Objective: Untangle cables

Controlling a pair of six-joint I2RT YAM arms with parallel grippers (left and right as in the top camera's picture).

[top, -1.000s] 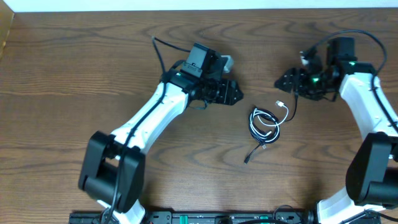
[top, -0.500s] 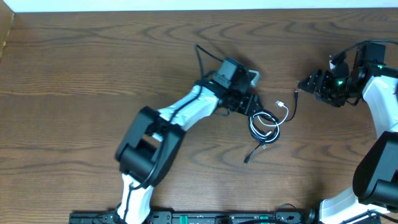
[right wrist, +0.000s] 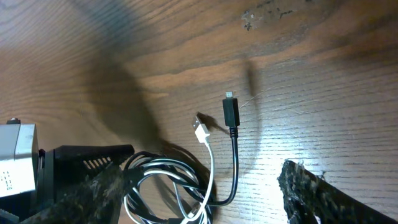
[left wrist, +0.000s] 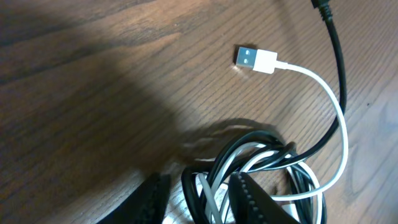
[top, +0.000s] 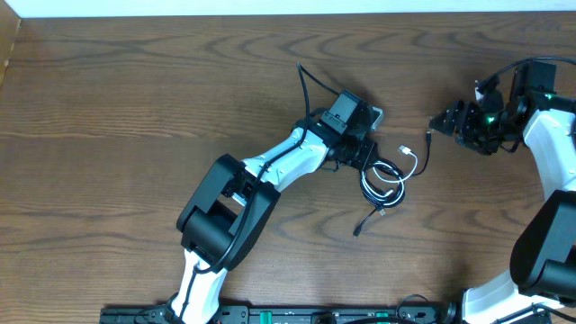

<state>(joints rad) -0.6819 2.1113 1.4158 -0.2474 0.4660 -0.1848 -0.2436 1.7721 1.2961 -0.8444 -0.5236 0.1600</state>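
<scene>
Broadly, looking down on a dark wood-grain worktop (top: 108, 99) filling the overhead frame. Showing the white-and-black left arm (top: 270, 171) slanting from the bottom edge, left of centre, up toward the middle. Showing the right arm (top: 549, 153) running up the right edge and bending back toward the upper right.

Finding the left gripper (top: 366, 162) sitting at the upper-left rim of the coil, just right of centre. In the left wrist view, seeing its fingers (left wrist: 252, 196) standing apart at the bottom edge, straddling several black and white strands. Leaving it impossible to tell whether pinching them or merely bracketing them.

Finding the right gripper (top: 439, 121) hanging at upper right, spread wide and grasping nothing, well apart from the coil.

Finding the cables (top: 382, 180) lying on the worktop just right of centre, wound together in one small loop bundle. Tracing the black cable (top: 369, 219) trailing out of the coil toward the lower left, with another black strand climbing toward the upper right. Tracing the white cable (top: 412, 166) arcing out of the coil's right side and curling back up and to the left. Seeing the white plug (left wrist: 255, 59) lying flat near the top of the left wrist frame, and the black plug (right wrist: 230, 112) lying just beside it at the centre of the right wrist frame, the two not touching.
</scene>
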